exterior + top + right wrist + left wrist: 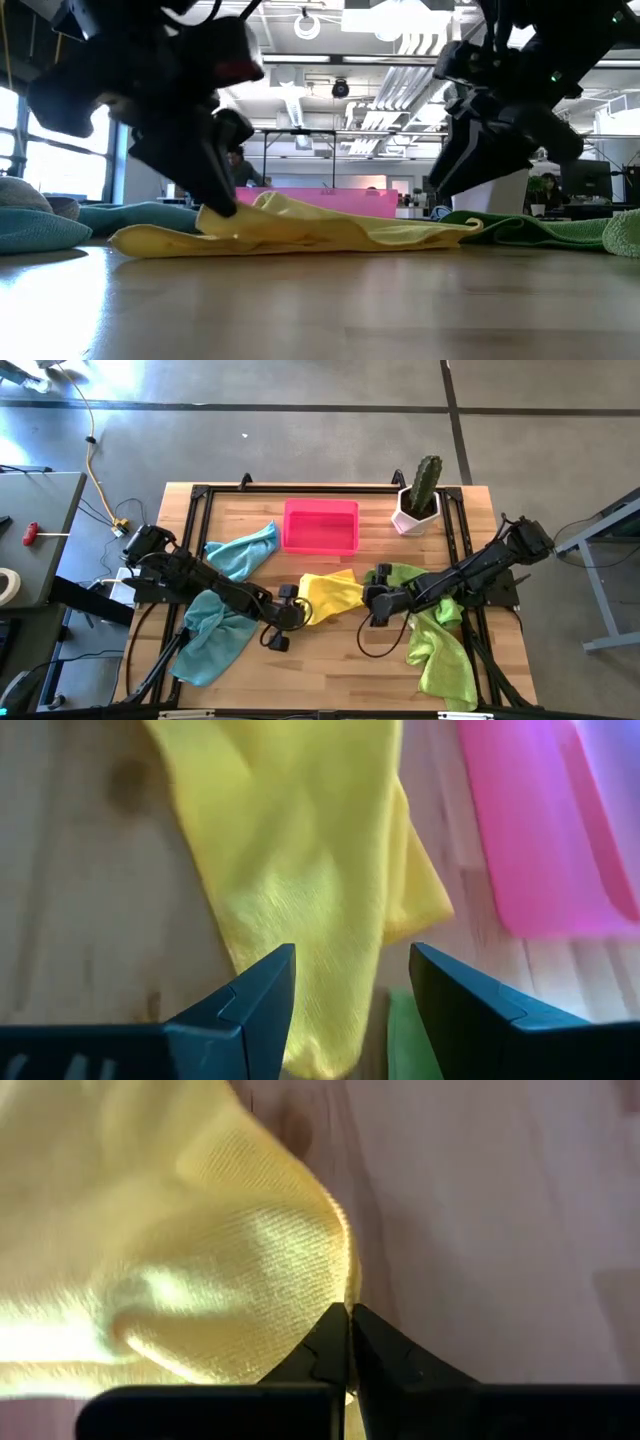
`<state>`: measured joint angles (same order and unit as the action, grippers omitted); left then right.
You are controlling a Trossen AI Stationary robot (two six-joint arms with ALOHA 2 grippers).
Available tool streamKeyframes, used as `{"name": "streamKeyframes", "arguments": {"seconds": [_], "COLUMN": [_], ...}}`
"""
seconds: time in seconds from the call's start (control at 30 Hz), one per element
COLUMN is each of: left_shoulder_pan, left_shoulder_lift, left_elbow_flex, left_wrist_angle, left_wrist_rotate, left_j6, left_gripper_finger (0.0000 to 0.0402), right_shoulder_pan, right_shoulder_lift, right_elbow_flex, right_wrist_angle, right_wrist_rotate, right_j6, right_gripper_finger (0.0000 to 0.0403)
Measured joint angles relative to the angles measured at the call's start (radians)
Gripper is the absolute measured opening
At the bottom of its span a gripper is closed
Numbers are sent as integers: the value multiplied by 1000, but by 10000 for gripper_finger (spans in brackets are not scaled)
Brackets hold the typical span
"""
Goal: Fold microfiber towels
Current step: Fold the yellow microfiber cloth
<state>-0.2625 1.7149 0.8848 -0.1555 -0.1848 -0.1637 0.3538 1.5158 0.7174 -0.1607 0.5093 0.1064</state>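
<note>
This is a robotics lab set in an open-plan office or workshop hall. A light wooden butcher-block table (330,660) with a black metal frame stands on a bare grey concrete floor (300,440) crossed by dark seams. A yellow cable (95,470) trails over the floor to the far left, beside a grey side bench (40,510). The level view across the table shows an exposed industrial ceiling (340,60) with ducts and strip lights, tall windows (60,150) at left, and desks with monitors (580,180) at far right.

Left pincer (298,608) at yellow towel (330,595), right pincer (372,603) beside it
</note>
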Motion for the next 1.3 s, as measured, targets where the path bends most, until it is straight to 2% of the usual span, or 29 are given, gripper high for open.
{"name": "streamKeyframes", "arguments": {"seconds": [0.23, 0.37, 0.53, 0.7, 1.3], "left_shoulder_pan": [-2, -2, -18, -43, -62], "left_shoulder_lift": [0, 0, 0, -1, 0], "left_elbow_flex": [74, 115, 187, 232, 232], "left_wrist_angle": [-42, -82, -182, -315, -394], "left_wrist_rotate": [-1, -4, -3, -7, -36], "left_j6": [26, 25, 19, 18, -17], "left_gripper_finger": [1, 1, 1, 1, 0], "right_shoulder_pan": [0, 0, 0, 0, 1], "right_shoulder_lift": [39, 92, 152, 161, 158], "right_elbow_flex": [0, 0, 0, 0, 4], "right_wrist_angle": [154, 187, 174, 135, -18], "right_wrist_rotate": [-115, -125, -90, -41, -44], "right_j6": [-125, -133, -134, -134, -133], "right_gripper_finger": [192, 192, 192, 192, 192]}}
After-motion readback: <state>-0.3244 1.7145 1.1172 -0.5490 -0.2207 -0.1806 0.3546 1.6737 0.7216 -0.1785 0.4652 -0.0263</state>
